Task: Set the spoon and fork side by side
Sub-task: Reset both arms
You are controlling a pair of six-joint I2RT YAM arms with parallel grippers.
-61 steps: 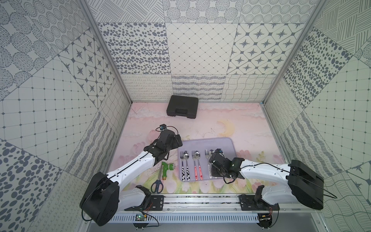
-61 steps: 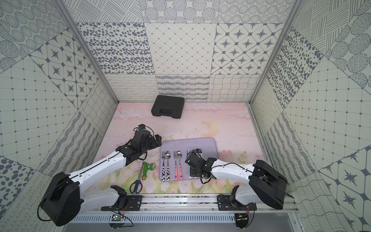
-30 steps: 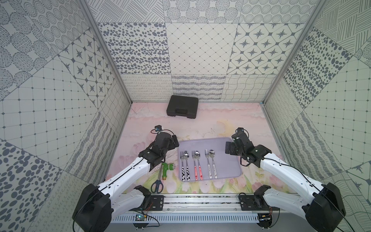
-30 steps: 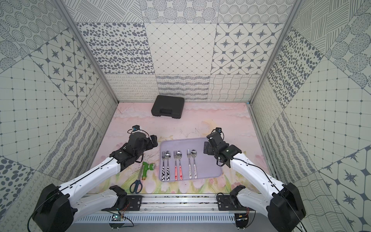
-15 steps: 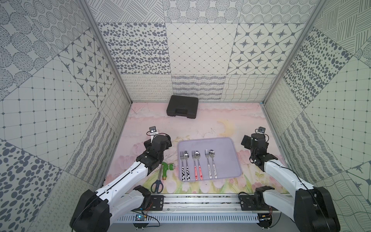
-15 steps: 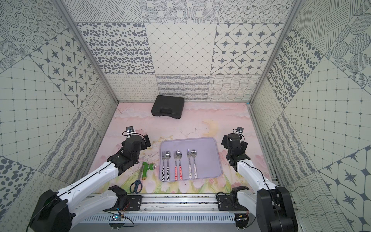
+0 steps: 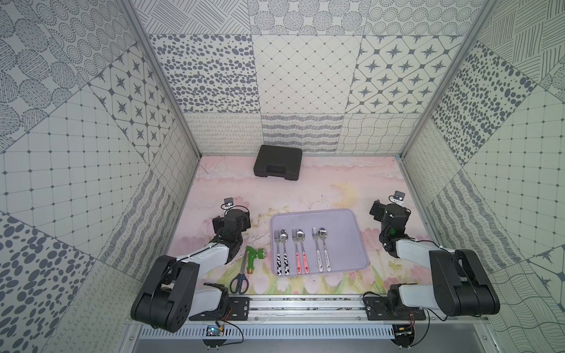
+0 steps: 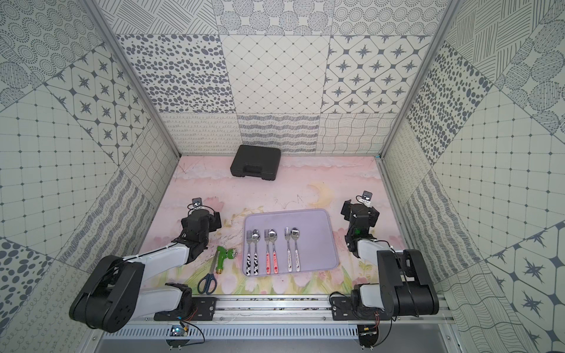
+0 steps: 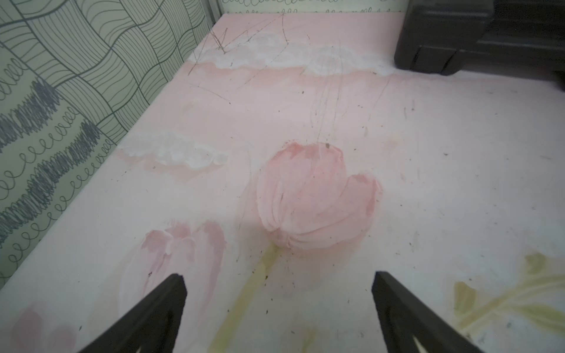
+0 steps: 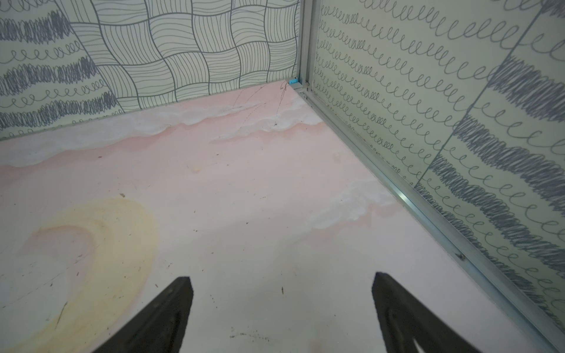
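Pulled back from tray (image 7: 351, 220) with left claw (image 9: 278, 275) and right claw (image 10: 282, 277) apart, empty; seemingly finished, with fork (image 7: 315, 240) laid beside spoon (image 7: 322, 233).

In the left wrist view the picture's edge cuts off the left gripper (image 9: 277, 275): only the dark tips of its fingers (image 9: 153, 314) show. The black case (image 9: 477, 36) runs out past a corner of that picture.

In the right wrist view the right gripper (image 10: 282, 276) is cropped the same way. The yellow moon print (image 10: 101, 244) slips under one finger and off the edge.

In both top views each gripper's fingers merge into the dark wrist bodies; the blocks at the sides are perhaps them.

The handle print on the rightmost fork (image 7: 317, 253) and spoon (image 7: 325, 250) is too small to tell. So is the marking on the small tags (image 7: 228, 201) above the wrists.
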